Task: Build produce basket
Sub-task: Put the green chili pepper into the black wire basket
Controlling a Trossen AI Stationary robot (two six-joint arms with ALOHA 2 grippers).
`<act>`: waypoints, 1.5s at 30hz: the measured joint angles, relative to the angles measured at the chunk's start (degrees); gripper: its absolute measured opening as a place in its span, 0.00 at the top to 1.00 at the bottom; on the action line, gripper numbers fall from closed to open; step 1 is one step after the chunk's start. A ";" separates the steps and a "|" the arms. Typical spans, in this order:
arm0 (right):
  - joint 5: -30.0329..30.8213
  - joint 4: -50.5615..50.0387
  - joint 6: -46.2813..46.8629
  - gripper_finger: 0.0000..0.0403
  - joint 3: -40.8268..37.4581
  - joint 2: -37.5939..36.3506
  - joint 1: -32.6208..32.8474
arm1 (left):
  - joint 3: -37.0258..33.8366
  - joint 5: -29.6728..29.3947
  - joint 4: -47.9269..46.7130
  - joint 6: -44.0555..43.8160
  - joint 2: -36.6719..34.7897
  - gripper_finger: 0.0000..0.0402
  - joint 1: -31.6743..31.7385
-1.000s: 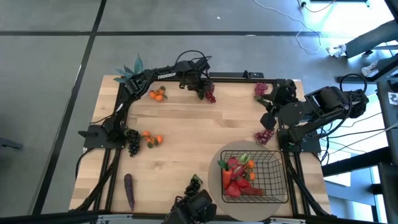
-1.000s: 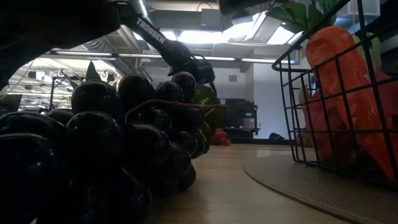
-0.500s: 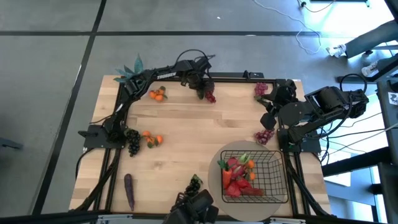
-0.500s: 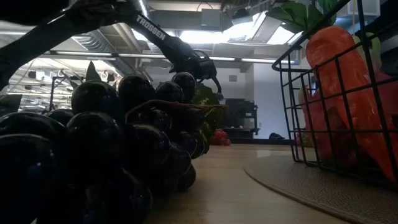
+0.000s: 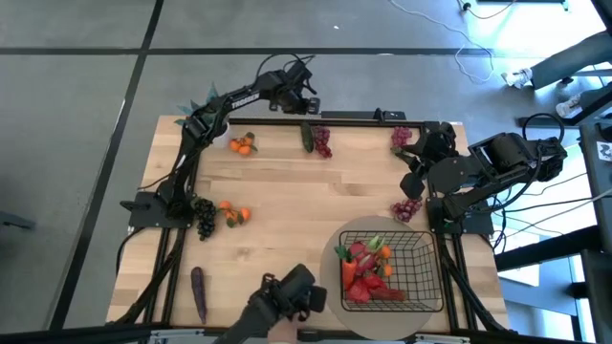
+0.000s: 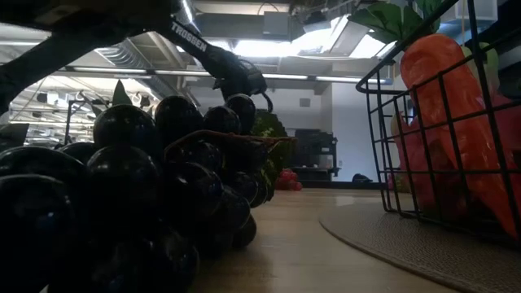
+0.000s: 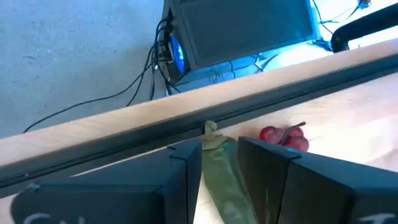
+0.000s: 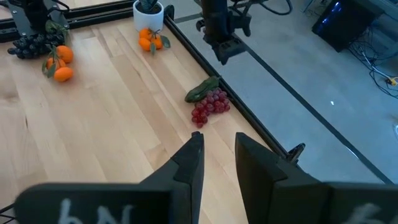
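Note:
The red grapes [image 5: 322, 145] and a green cucumber [image 7: 224, 171] lie on the table by the far rail. My left gripper [image 5: 304, 101] hangs above that rail, up and clear of them [image 8: 224, 55], its fingers a narrow gap apart and empty [image 7: 221, 149]. My right gripper [image 8: 217, 149] waits high at the table's right side [image 5: 417, 178], also narrowly open and empty. The black wire basket [image 5: 426, 250] stands on a round mat at the near right, holding a carrot and red produce [image 5: 368, 272].
Tangerines [image 5: 243, 144] [image 5: 234, 213], dark grapes [image 5: 204, 216], an eggplant [image 5: 199, 292] and purple grapes [image 5: 402, 139] [image 5: 406, 209] lie about the table. A potted plant [image 5: 204, 103] stands at the far left corner. A dark shape [image 5: 282, 301] juts over the near edge.
My left gripper has risen from beside the red grapes and drawn back toward the far edge and a little left, empty. The grapes stay lying on the table. The dark shape at the near edge has shifted left.

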 joint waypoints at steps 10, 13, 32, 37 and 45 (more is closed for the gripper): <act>0.02 0.01 0.14 0.81 0.00 0.00 0.02 | -0.03 -0.23 0.19 7.10 0.53 0.77 -0.17; 0.04 0.01 0.14 0.81 0.00 0.00 0.01 | 0.05 0.83 0.48 7.17 1.59 0.77 -0.44; 0.09 0.91 0.12 0.81 -0.02 0.00 0.00 | 0.00 0.24 2.44 10.11 5.71 0.77 -0.68; 0.09 1.01 0.12 0.81 -0.02 0.00 0.00 | 0.00 -0.69 3.09 10.58 6.67 0.77 -0.98; 0.07 1.24 0.13 0.81 -0.02 0.00 0.00 | 0.02 -0.32 2.21 10.55 6.72 0.77 -0.98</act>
